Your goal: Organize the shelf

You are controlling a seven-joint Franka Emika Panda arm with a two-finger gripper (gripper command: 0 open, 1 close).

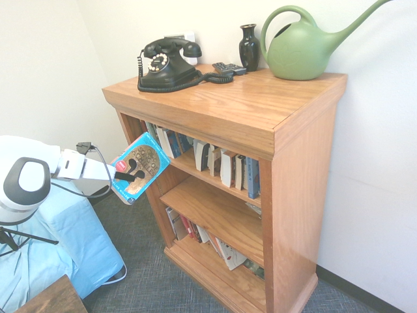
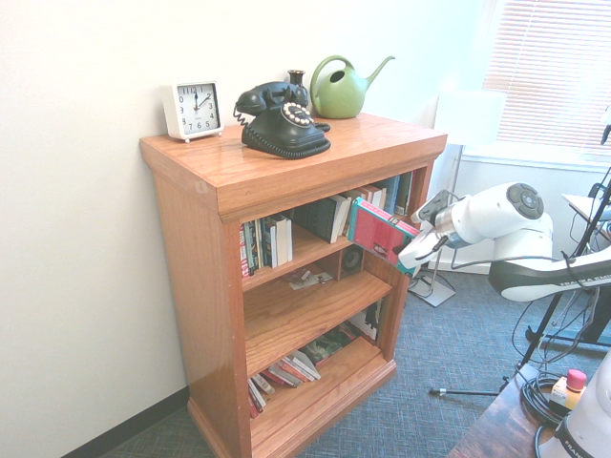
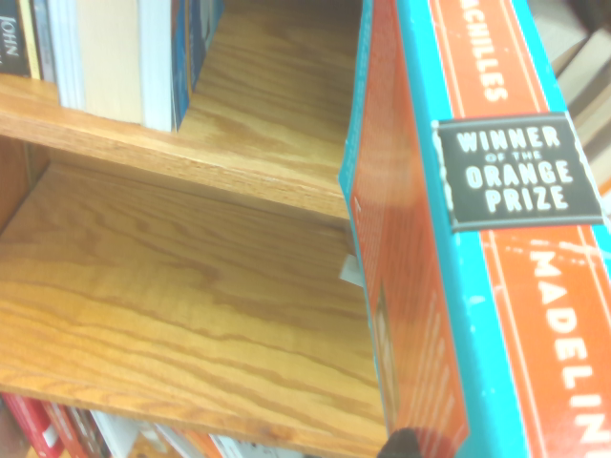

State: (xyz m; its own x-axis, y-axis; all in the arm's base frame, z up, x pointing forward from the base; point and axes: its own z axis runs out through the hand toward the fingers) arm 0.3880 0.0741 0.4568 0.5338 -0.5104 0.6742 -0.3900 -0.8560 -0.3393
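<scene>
The shelf [image 1: 260, 111] is an orange-brown oak bookcase with three open tiers, also seen in the second exterior view [image 2: 286, 167]. My gripper [image 1: 130, 175] is shut on a teal and orange paperback book [image 1: 138, 166], held tilted in the air just outside the shelf's open front, level with the upper tier. In the second exterior view the book [image 2: 380, 232] hangs at the shelf's right front corner with the gripper [image 2: 406, 253] to the right of it. The wrist view shows the book's spine [image 3: 516, 239] close up, over the bare middle board [image 3: 172, 286].
On top stand a black telephone [image 1: 168, 64], a dark vase [image 1: 249, 47], a green watering can [image 1: 303, 49], a remote [image 1: 229, 68] and a white clock [image 2: 193, 109]. Upright books [image 1: 225, 166] fill the upper tier; leaning books [image 1: 202, 236] sit on the bottom tier. A blue-covered surface [image 1: 58, 241] lies below the arm.
</scene>
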